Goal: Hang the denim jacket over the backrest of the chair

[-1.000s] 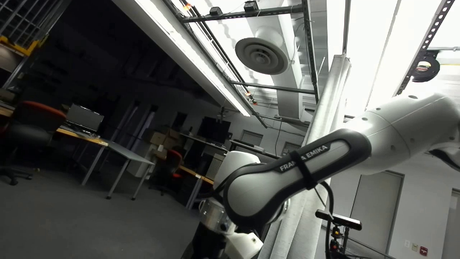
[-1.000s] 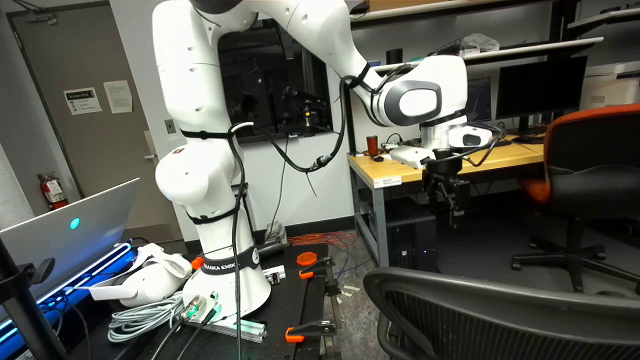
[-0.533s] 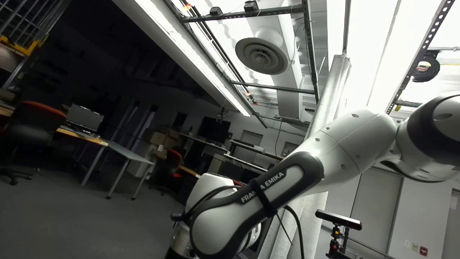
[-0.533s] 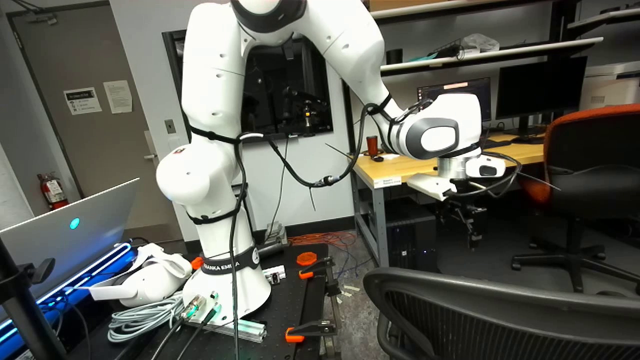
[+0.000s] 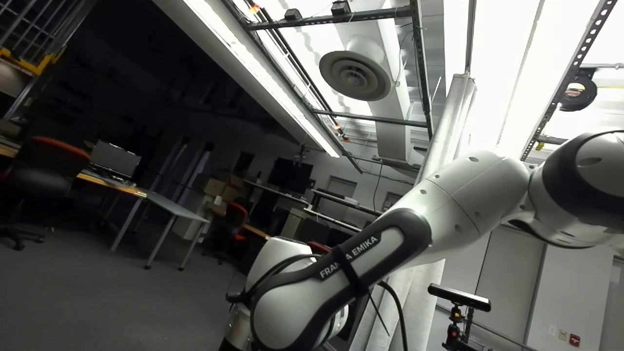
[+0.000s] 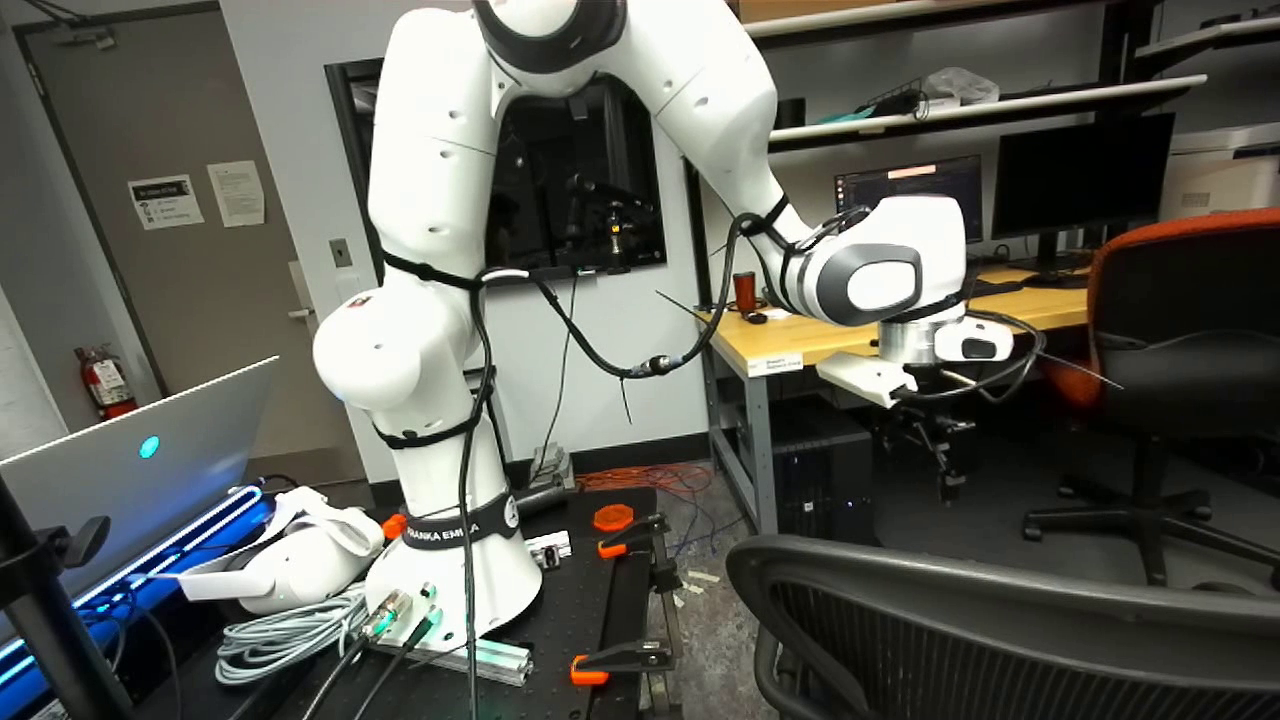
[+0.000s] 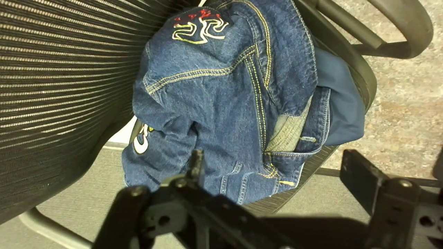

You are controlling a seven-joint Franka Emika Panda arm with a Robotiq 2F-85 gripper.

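The denim jacket [image 7: 214, 103] lies crumpled on the seat of the chair in the wrist view. It has yellow stitching and red and pale embroidery. The chair's mesh backrest [image 7: 59, 79] rises at the left of that view and shows at the front right in an exterior view [image 6: 1000, 645]. My gripper [image 7: 275, 164] is open and empty above the jacket, one finger over the denim and one over the floor beyond the seat. In an exterior view my gripper [image 6: 947, 465] hangs beyond the backrest. The jacket is hidden in both exterior views.
An armrest [image 7: 408, 31] juts out at the upper right in the wrist view. An orange office chair [image 6: 1180, 330] and a wooden desk [image 6: 800, 340] with monitors stand behind the arm. A laptop [image 6: 150, 450] and a headset [image 6: 310, 560] lie beside the robot base.
The arm has swung down and toward the right in the exterior view with the backrest, carrying the gripper lower. Most motion came in the earlier half second; since then it has shifted only slightly.
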